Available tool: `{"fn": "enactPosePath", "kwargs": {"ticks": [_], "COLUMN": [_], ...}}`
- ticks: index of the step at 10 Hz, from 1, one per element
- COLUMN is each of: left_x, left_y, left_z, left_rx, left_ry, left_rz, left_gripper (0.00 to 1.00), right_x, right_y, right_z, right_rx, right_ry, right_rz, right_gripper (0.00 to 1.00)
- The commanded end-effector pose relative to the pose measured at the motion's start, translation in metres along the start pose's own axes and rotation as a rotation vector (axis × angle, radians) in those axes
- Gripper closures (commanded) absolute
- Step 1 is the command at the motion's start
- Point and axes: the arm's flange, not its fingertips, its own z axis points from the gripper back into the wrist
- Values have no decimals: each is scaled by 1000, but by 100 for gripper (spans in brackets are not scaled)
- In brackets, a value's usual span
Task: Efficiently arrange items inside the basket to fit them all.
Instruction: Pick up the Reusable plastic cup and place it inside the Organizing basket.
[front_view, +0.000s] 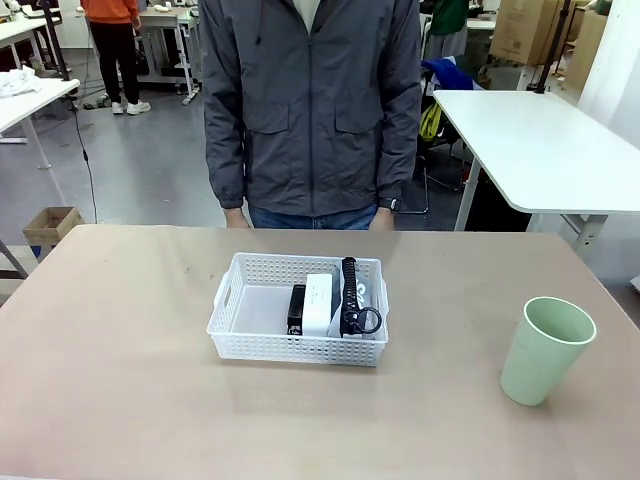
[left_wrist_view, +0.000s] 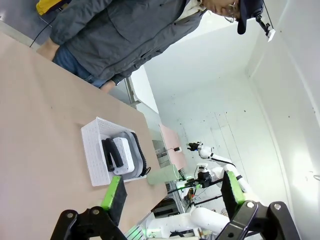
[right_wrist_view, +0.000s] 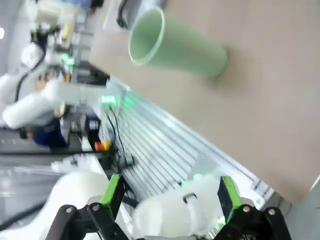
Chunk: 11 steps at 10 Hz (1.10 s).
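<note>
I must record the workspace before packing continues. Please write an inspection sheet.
surface: tan table, no spill seen
job's things: white basket mid-table holds black stapler, white box and grey pouch in its right half; green cup upright outside, to the right
clutter: nothing seen
grippers: left gripper open, empty; right gripper open, empty
cables: dark cable hanging far left, off the table
surroundings: person standing at far edge; white table behind, right

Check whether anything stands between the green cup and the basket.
Nothing visible does: bare table lies between the cup and the basket. Inside, the stapler, white box and pouch take the right half; the left half is free.
</note>
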Motion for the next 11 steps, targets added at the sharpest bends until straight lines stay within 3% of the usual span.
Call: {"fn": "enactPosePath", "kwargs": {"ticks": [1, 2, 3, 7, 8, 9, 11], "left_x": [1, 1, 1, 1, 1, 1, 1], "left_y": [-5, -5, -5, -5, -5, -5, -5], "left_z": [-2, -2, -2, -2, -2, -2, -2], "left_rx": [-22, -22, -22, -22, -22, -22, -22], "left_ry": [-16, -16, -16, -16, -16, -16, -16], "left_rz": [5, 5, 5, 5, 5, 5, 5], "left_gripper": [0, 0, 0, 0, 0, 0, 0], "right_x": [-20, -21, 2, 3, 12, 15, 20], "right_y": [-17, -20, -10, -19, -32, -46, -64], "right_z": [-69, -80, -7, -10, -18, -25, -46], "right_rx": [-6, -15, -5, -9, -32, -47, -200], "right_ry": [58, 31, 64, 71, 48, 45, -3], "right_rz": [228, 276, 87, 132, 328, 425, 796], "right_gripper": [0, 0, 0, 0, 0, 0, 0]}}
